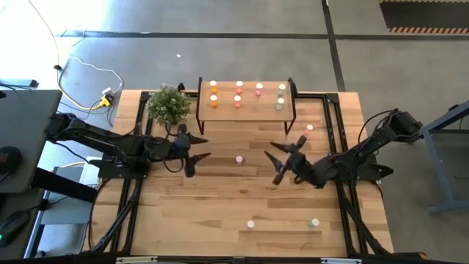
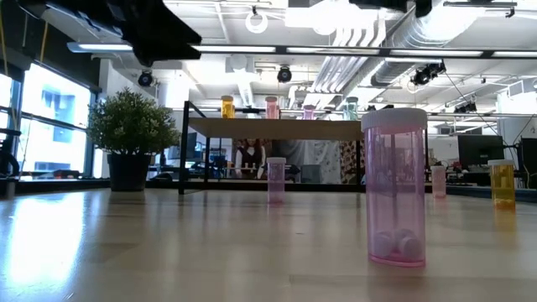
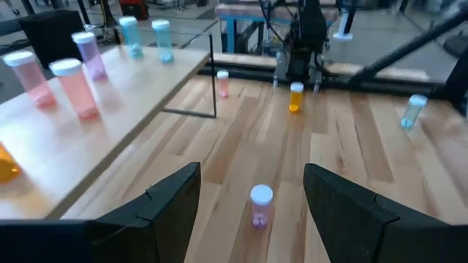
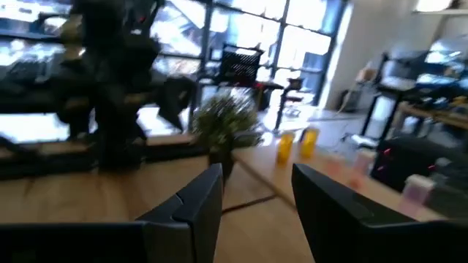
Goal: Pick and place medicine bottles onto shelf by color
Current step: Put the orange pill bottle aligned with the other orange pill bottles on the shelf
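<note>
Wooden tabletop [image 1: 220,198] seen from above, with my two dark arms reaching in from either side. My left gripper [image 1: 196,149] sits left of centre, fingers spread wide apart and empty. A light pink bottle [image 1: 239,159] stands on the planks near the middle of the frame, just right of those fingers (my left wrist camera shows it between the fingertips but farther off, untouched). My right gripper [image 1: 278,158] sits right of centre, fingers parted, holding nothing. The shelf [image 1: 247,110] stands at upper centre, carrying orange, pink and green bottles. A potted plant [image 1: 169,105] stands at its left. Two more bottles stand near the bottom edge, right of centre.
</note>
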You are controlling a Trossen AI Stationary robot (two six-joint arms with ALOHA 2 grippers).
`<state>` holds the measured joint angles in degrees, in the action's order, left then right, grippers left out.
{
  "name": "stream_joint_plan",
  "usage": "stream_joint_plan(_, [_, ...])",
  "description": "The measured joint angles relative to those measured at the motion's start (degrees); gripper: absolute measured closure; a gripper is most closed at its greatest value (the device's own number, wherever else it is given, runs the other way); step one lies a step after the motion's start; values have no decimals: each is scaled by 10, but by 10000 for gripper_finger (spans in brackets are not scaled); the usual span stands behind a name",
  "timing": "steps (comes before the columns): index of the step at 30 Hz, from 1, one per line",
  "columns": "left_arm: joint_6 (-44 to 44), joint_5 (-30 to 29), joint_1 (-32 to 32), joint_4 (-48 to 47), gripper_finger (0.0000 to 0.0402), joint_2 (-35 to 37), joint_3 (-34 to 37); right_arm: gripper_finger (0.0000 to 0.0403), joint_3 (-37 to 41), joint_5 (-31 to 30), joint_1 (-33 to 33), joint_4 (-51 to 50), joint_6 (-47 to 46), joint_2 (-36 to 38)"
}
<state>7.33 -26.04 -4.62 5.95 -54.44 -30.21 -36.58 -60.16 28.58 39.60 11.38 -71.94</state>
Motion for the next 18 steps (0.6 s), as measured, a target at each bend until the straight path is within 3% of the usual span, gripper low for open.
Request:
stream_joint_plan(10, [-29, -1, 0, -84, 167, 74, 0, 245, 0, 153, -53, -313, -258, 62])
stream_joint_plan(18, [-55, -1, 19, -109, 167, 91, 0, 245, 0, 217, -117, -448, -280, 156])
